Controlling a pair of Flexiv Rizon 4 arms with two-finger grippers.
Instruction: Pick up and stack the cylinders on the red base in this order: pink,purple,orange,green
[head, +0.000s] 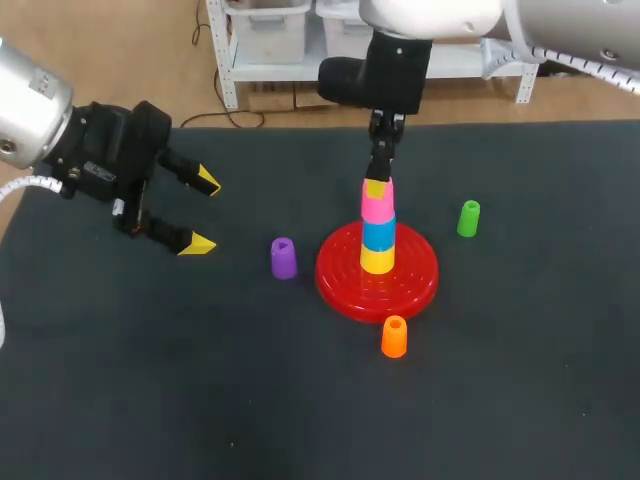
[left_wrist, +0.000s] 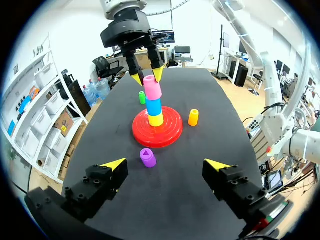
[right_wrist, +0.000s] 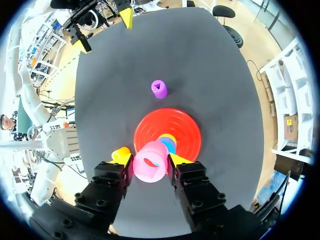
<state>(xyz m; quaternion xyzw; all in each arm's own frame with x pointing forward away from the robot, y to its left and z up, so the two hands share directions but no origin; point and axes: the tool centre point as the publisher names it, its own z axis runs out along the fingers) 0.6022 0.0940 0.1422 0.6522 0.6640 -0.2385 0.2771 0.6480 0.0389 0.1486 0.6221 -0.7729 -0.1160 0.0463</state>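
The right end effector (head: 377, 186) comes down from the far side of the counter (head: 150, 380) and is closed on the pink cylinder (head: 377, 206), one yellow-tipped finger on each side. The pink cylinder is at the top of a short tower at the centre of the round red base (head: 338, 272): a yellow cylinder (head: 377, 260) at the bottom, a blue cylinder (head: 378, 234) on it, and the pink one on the blue. Whether the pink cylinder is fully seated cannot be told.

The left end effector (head: 205, 212) hangs over the left part of the counter, well apart from the base, its fingers spread wide with nothing between them.

Three cylinders stand upright on the counter. The purple cylinder (head: 283, 257) is just left of the base, between it and the left end effector. The orange cylinder (head: 394, 336) is just beside the near rim of the base. The green cylinder (head: 468, 218) is near the base on its right.
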